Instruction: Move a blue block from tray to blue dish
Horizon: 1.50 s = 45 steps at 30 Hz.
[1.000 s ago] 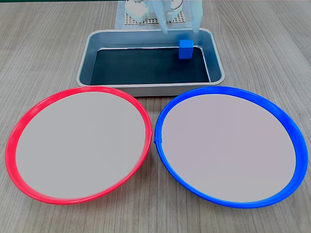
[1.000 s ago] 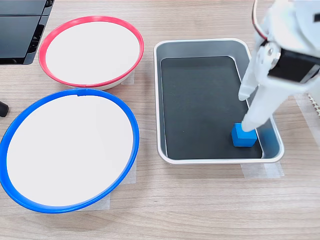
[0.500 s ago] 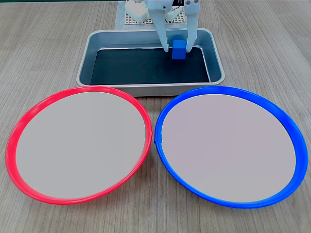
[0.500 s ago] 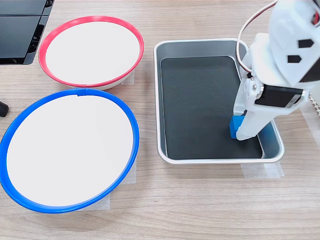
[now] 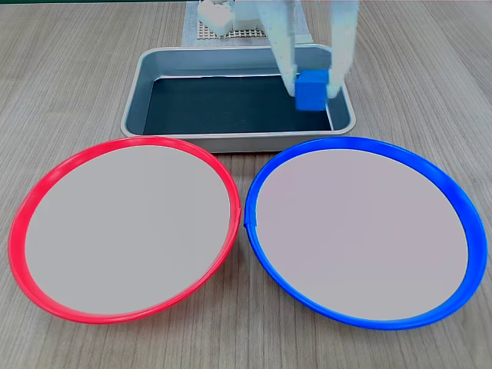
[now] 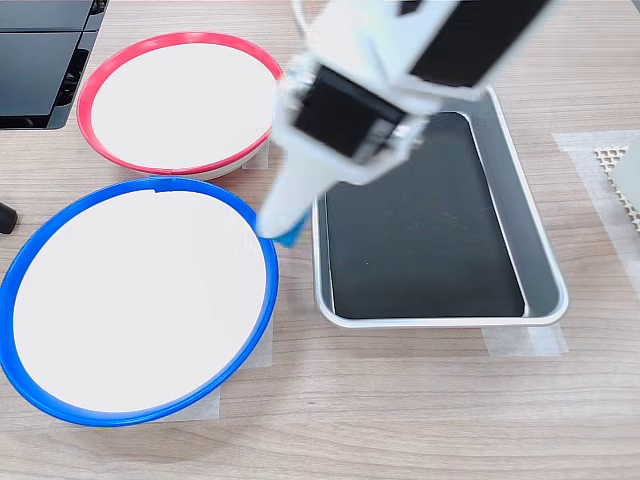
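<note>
Two round dishes fill the front of the first exterior view: on the first exterior view's left we see the red-rimmed dish (image 5: 123, 228), and just beside it, rims almost touching, the blue dish (image 5: 361, 228), both with bare pale centres. Behind them on the wooden table (image 5: 61, 84) sits the tray (image 5: 146, 84), its dark bottom showing.

Over the tray's near right corner in the first exterior view we find the gripper (image 5: 313, 86), its two pale fingers clamped on either side of the blue block (image 5: 311, 91), which hangs in the air clear of the tray floor.

In the second exterior view, going left to right, we see the blue dish (image 6: 30, 260) in front of the red-rimmed dish (image 6: 100, 65), then the blurred gripper (image 6: 285, 232) at the blue dish's right rim. Only a sliver of the blue block (image 6: 289, 238) shows at its tip. To the right lies the tray (image 6: 545, 300).
</note>
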Each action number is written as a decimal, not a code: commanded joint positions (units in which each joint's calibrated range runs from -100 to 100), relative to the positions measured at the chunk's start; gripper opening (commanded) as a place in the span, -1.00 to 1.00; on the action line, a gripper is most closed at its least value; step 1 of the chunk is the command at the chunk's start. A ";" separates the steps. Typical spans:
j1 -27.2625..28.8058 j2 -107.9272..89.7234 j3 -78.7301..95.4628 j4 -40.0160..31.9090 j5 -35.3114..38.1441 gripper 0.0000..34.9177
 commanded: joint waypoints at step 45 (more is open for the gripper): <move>9.23 -91.64 85.30 -19.65 -30.53 -0.99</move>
